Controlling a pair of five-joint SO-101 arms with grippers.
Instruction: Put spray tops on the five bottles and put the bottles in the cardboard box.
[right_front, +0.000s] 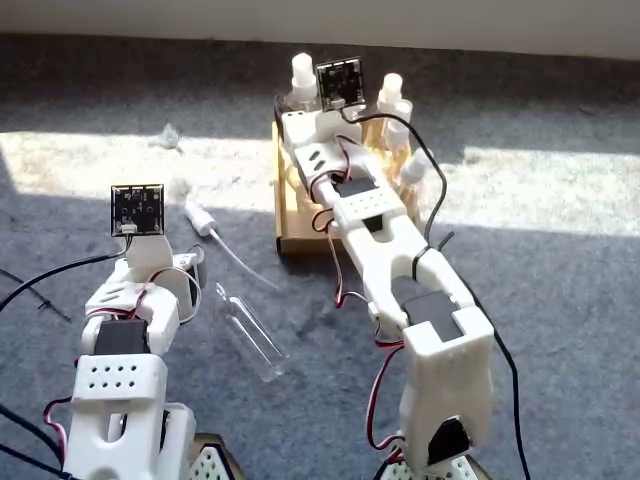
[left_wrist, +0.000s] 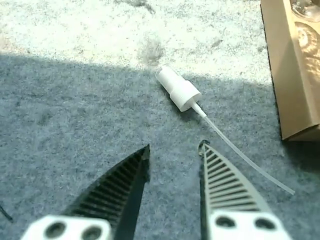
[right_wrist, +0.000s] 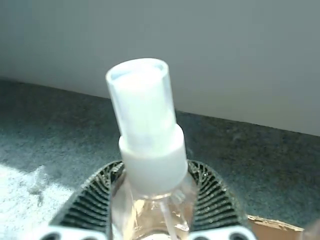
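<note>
Bottle (right_wrist: 146, 212) clamped in the right end effector (right_wrist: 152, 175), arm outstretched over the cardboard box (right_front: 285, 215); left end effector (left_wrist: 175, 146) parted.

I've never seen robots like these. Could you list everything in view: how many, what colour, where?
cardboard box: one, brown, on the carpet
capped bottles: three countable, clear with white tops, standing in the box
held bottle: one, clear, white top, at the box's far end
uncapped bottle: one, clear, lying on the carpet between the arms
spray top: one, white, thin tube, on the carpet beside the box
left gripper: one, black, open near the spray top
right gripper: one, black, shut on the held bottle
</note>
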